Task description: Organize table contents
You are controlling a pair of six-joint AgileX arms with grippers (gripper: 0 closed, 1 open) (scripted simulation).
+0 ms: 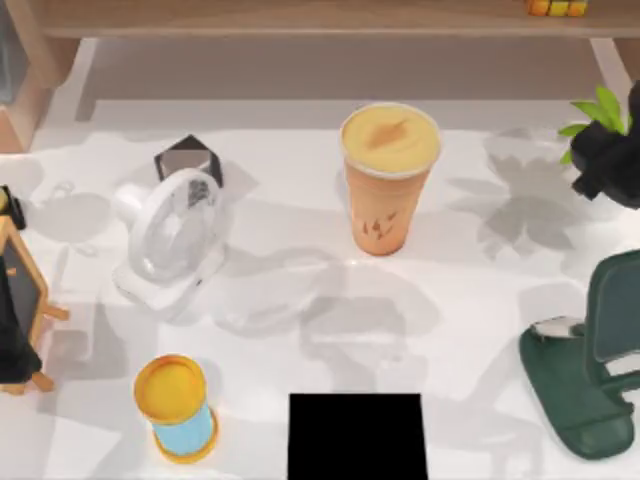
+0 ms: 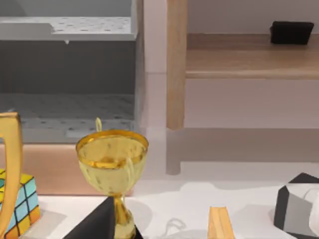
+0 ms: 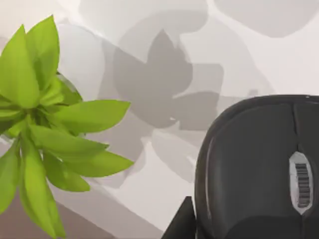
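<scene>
Top view: orange cup (image 1: 388, 176), contents perhaps yellowish foam

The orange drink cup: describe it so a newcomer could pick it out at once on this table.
Start from the white table in the top view and look to its far middle, just in front of the wooden shelf. The orange drink cup stands upright there, right of the white desk fan. Its tall tapering orange body and yellowish top set it apart from the short yellow-lidded blue jar.

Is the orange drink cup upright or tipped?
Upright. In the top view the orange cup stands on its narrow base on the table, its yellowish top facing up, round and level.
</scene>
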